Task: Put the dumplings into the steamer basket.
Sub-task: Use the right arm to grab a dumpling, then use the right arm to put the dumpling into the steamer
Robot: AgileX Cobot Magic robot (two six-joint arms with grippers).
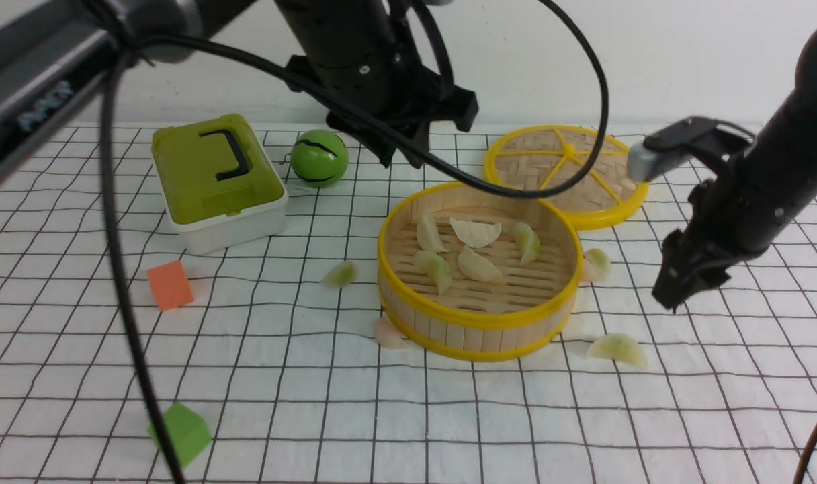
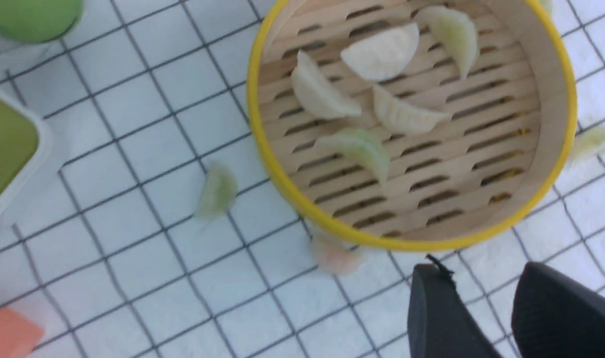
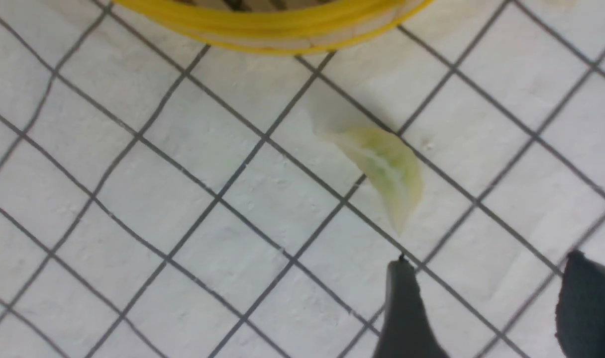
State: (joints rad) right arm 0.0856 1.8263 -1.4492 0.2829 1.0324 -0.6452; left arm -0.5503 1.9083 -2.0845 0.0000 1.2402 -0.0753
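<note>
A round, deep steamer basket (image 1: 472, 331) of pale bamboo slats with glossy yellow rims sits mid-worktop on a slightly wrinkled white cloth (image 1: 281, 376) ruled with a black grid. Five small, waxy, translucent crescent dumplings (image 1: 479, 265) with pleated edges lie on its slotted floor, some whitish and some tinted pale green. Four more lie on the cloth:

- a green-tinted dumpling (image 1: 341, 273) left of the basket and apart from it
- a pinkish dumpling (image 1: 388, 333) against the front-left wall
- a pale dumpling (image 1: 595, 264) just beside the right wall
- a yellow-green dumpling (image 1: 617, 348) near the front right

The matte black left end effector (image 2: 481, 278) hangs raised high above the basket's front side, its fingers parted with nothing between them. The right end effector (image 3: 486, 258) hangs near the yellow-green dumpling without touching it, its fingers spread wide and empty.

A flat woven lid (image 1: 566, 175) with a yellow rim and spokes lies behind the basket. Farther left are a lime-green plastic box (image 1: 213, 181) with a white base and black handle, a shiny green ball (image 1: 319, 158), an orange cube (image 1: 170, 284) and a green cube (image 1: 187, 433). A black cable (image 1: 516, 191) sags across the basket's back rim and the lid.
</note>
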